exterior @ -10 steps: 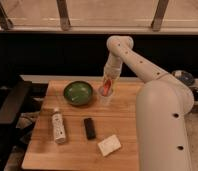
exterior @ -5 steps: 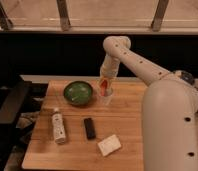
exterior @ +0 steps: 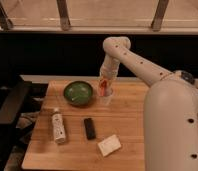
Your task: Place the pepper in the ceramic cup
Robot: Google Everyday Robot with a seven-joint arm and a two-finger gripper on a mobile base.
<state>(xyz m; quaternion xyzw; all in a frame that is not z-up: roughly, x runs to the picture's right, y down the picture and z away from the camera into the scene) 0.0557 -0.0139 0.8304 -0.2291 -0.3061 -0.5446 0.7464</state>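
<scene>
The ceramic cup (exterior: 108, 96) is a small white cup on the wooden table (exterior: 127, 130), just right of the green bowl. My gripper (exterior: 105, 84) hangs straight down over the cup's mouth. It is opening around the pepper (exterior: 102, 87), a red-orange elongated piece standing upright. The pepper's lower end is at the cup's rim, toward its left side. The arm covers part of the cup.
A wide green bowl (exterior: 77, 93) stands left of the cup. A white bottle (exterior: 57, 126) lies at the left. A black remote-like bar (exterior: 89, 128) and a white sponge (exterior: 109, 145) lie toward the front. The robot's white body (exterior: 172, 125) fills the right side. A black chair (exterior: 12, 107) stands at the left.
My gripper has shifted slightly left, opened and now sits low over the cup. The other objects have not moved.
</scene>
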